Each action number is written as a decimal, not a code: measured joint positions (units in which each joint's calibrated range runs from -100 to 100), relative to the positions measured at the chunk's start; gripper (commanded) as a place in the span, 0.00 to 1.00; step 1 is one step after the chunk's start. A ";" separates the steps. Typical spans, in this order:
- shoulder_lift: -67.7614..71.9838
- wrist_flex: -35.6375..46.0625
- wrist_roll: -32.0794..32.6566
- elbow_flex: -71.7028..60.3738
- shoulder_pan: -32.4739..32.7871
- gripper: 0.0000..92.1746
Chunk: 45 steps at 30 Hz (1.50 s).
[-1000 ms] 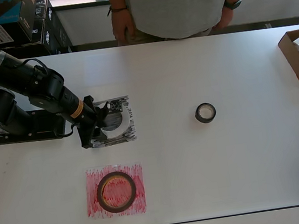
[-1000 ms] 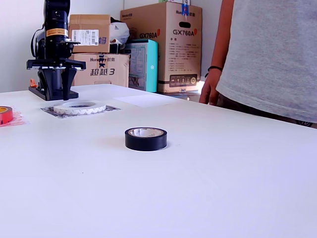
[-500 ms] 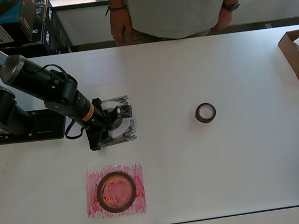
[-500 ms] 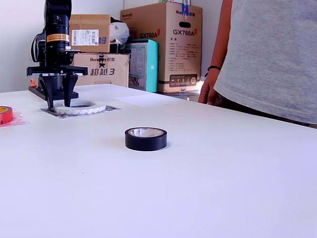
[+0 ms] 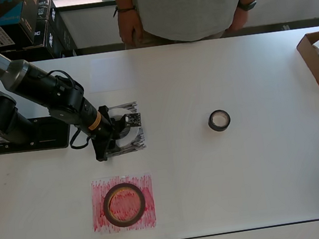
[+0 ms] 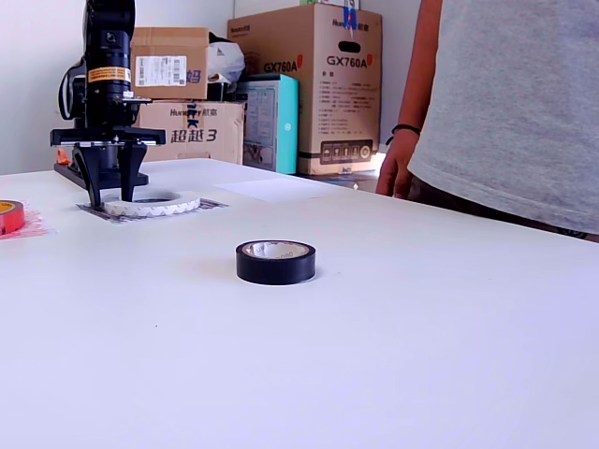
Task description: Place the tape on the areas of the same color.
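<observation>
hand: the hand (image 6: 109, 195) is down over the white ring (image 6: 151, 202), fingers spread apart, one seeming inside the hole and one outside the rim at the ring's 7 o'clock (overhead view); nothing pinched yet, so released
white ring: lies flat on the black patch (image 5: 139, 140), wrong colour for it; mostly hidden under the hand (image 5: 110, 139) from above
red roll: the red roll (image 5: 124, 205) sits flat, centred on the red patch (image 5: 144, 182), approx 6 o'clock of the hand in the overhead view; looks done
black roll: the black roll (image 6: 275, 262) stands alone on bare worktop (image 5: 244, 173), well apart at 3 o'clock of the hand (overhead view), not on any patch
handling: my guess, ring is light, stiff enough, thin wall w/ a wavy outer edge; smooth sides may slip. Best hold = pinch the wall, one finger inside, one outside
axis: no long axis, it's round; hole axis points straight up, so any point of the rim would do equally
risk: prob. slides on the worktop rather than lifts if the pinch is shallow
</observation>
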 measured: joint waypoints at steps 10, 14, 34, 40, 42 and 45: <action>0.00 -0.17 -0.09 0.00 0.00 0.00; 0.00 -0.17 -0.09 0.00 0.00 0.00; -11.54 10.92 0.51 -17.52 2.55 0.00; -13.23 18.20 3.42 -23.19 10.09 0.00; -12.75 19.42 3.42 -23.82 12.55 0.00; -11.70 20.11 4.15 -23.97 16.64 0.00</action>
